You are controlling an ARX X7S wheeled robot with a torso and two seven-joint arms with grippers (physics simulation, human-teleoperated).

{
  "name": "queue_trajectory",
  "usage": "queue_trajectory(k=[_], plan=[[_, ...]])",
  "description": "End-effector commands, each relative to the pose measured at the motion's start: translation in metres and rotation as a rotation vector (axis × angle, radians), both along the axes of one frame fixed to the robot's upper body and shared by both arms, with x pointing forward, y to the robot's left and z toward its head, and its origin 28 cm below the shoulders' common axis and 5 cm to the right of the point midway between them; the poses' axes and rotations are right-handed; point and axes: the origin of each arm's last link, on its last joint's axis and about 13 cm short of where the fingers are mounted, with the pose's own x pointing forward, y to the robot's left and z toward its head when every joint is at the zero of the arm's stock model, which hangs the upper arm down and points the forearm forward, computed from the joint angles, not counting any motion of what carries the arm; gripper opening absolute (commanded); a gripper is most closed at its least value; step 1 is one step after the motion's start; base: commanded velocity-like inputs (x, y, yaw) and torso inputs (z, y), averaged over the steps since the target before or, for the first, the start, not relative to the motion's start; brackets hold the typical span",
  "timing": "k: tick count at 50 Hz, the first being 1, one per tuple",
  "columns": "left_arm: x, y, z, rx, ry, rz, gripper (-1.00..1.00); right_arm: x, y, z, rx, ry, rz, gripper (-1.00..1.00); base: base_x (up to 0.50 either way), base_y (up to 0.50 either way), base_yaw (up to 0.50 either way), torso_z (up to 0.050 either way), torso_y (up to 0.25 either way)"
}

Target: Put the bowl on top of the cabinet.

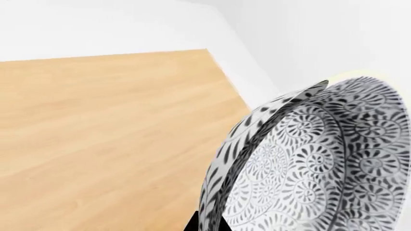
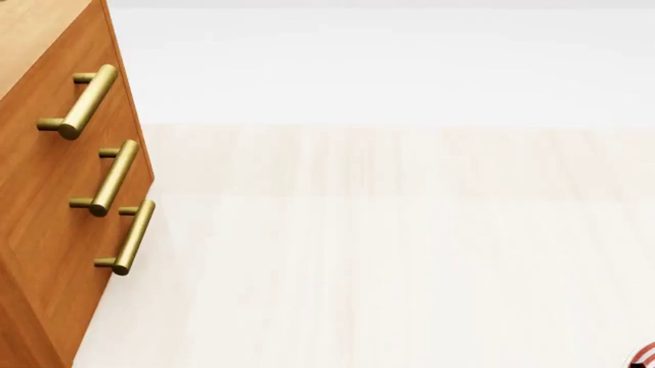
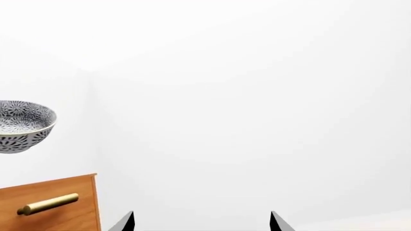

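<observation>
The bowl (image 1: 308,163), white with a dense grey floral pattern, fills the near corner of the left wrist view, its wall clamped between the black fingertips of my left gripper (image 1: 209,224), which is shut on it. Below it lies the cabinet's flat wooden top (image 1: 109,130). In the right wrist view the bowl (image 3: 22,126) hangs in the air above the cabinet (image 3: 48,204), well clear of its top. My right gripper (image 3: 200,222) is open and empty, facing the white wall. The head view shows the cabinet (image 2: 57,199) at the left with its brass handles; neither gripper shows there.
White walls (image 3: 257,96) stand behind and beside the cabinet. A pale floor (image 2: 409,253) stretches out in the head view. A sliver of a red-ringed plate (image 2: 646,354) shows at its bottom right corner.
</observation>
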Motion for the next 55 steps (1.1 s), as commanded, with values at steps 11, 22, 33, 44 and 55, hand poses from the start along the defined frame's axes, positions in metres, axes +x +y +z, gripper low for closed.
queue_trajectory(k=[11, 22, 33, 44, 55], plan=[[-0.001, 0.005, -0.001, -0.008, 0.035, 0.032, -1.00, 0.002, 0.000, -0.001, -0.003, 0.008, 0.001, 1.00, 0.00, 0.00, 0.00, 0.000, 0.000], [0.001, 0.009, -0.007, -0.021, 0.049, 0.038, -1.00, 0.001, 0.000, -0.001, -0.003, 0.008, -0.001, 1.00, 0.00, 0.00, 0.00, 0.000, 0.001], [0.006, 0.009, -0.018, -0.070, 0.076, 0.041, -1.00, 0.002, 0.001, -0.001, -0.003, 0.010, 0.000, 1.00, 0.00, 0.00, 0.00, 0.000, 0.000], [0.008, 0.008, -0.020, -0.078, 0.082, 0.048, -1.00, 0.002, 0.000, -0.001, -0.002, 0.010, -0.001, 1.00, 0.00, 0.00, 0.00, 0.000, 0.001], [0.008, 0.009, -0.021, -0.070, 0.084, 0.057, -1.00, 0.003, 0.000, -0.001, -0.003, 0.012, -0.001, 1.00, 0.00, 0.00, 0.00, 0.001, 0.000]])
